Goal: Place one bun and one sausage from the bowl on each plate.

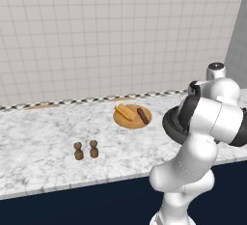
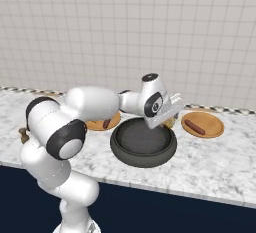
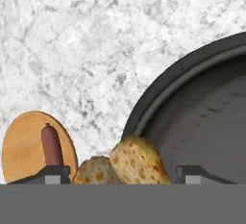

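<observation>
crusty bun (image 3: 137,163) is sitting pinched between the gripper (image 3: 124,172) fingers, hovering over the bowl (image 2: 143,142) rim near the sausage plate (image 2: 202,124); a loose pinch is risking it dropping onto the counter (image 2: 210,162).

A wall of pale square tiles (image 1: 96,31) rises behind the table (image 1: 43,142), whose top is white-grey speckled marble. A thin checkered trim strip (image 1: 87,100) runs where the two meet. Below the table's light front edge, the cabinet face (image 2: 165,212) is dark navy. A plain grey wall panel (image 1: 239,45) stands at far right.
</observation>
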Robot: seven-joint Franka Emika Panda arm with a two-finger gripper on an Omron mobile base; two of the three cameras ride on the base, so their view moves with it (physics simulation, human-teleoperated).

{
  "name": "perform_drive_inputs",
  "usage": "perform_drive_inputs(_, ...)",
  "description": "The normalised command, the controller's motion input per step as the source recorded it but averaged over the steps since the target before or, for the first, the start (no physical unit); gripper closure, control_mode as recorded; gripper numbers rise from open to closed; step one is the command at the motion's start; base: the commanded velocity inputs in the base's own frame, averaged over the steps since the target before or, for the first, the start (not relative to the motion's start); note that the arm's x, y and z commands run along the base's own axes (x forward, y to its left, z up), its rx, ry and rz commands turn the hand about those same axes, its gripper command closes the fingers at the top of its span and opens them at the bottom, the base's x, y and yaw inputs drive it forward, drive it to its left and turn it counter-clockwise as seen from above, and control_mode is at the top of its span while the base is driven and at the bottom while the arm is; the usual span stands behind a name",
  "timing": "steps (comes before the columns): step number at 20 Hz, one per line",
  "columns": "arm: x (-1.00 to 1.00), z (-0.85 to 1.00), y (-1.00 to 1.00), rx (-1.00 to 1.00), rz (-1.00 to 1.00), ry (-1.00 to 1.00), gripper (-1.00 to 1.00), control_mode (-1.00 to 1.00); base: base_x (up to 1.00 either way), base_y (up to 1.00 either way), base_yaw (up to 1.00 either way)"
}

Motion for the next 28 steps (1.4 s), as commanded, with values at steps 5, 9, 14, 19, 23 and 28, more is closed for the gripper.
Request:
perform_drive_inputs(5, 0.30, 0.00, -0.74, 0.00, -0.52, -0.20, 1.00, -1.00, 0.00, 0.00, 0.00)
perform_drive_inputs(9, 0.12, -0.09, -0.15, -0.02, -0.11, -0.02, 1.00, -1.00, 0.00, 0.00, 0.00)
perform_drive_inputs(14, 0.37, -0.68, 0.00, -0.13, 0.00, -0.08, 1.00, -1.00, 0.00, 0.00, 0.00)
perform_drive_inputs(19, 0.59, -0.06, -0.05, 0.00, -0.02, -0.08, 1.00, -1.00, 0.00, 0.00, 0.00)
perform_drive_inputs(23, 0.70, -0.29, -0.21, 0.00, -0.02, 0.00, 1.00, -1.00, 0.00, 0.00, 0.00)
perform_drive_inputs(28, 0.68, 0.00, -0.48, 0.00, -0.03, 0.02, 1.00, -1.00, 0.00, 0.00, 0.00)
